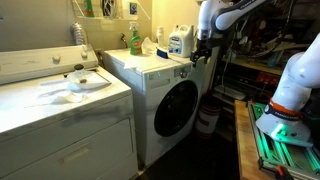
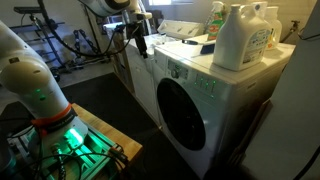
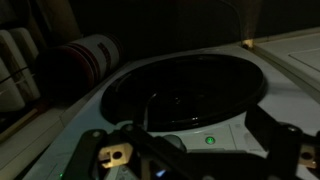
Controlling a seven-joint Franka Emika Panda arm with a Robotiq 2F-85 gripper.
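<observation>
In an exterior view, your gripper (image 1: 203, 50) hangs beside the upper front corner of the white washer (image 1: 160, 75), above its round door (image 1: 178, 108). In an exterior view, it sits at the washer's far end (image 2: 137, 40), well apart from the detergent jugs (image 2: 240, 35). In the wrist view, your fingers (image 3: 108, 152) stand spread with nothing between them, facing the dark door glass (image 3: 185, 95).

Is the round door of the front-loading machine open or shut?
Shut. In both exterior views the round door lies flush against the white front panel, with no gap visible.
</observation>
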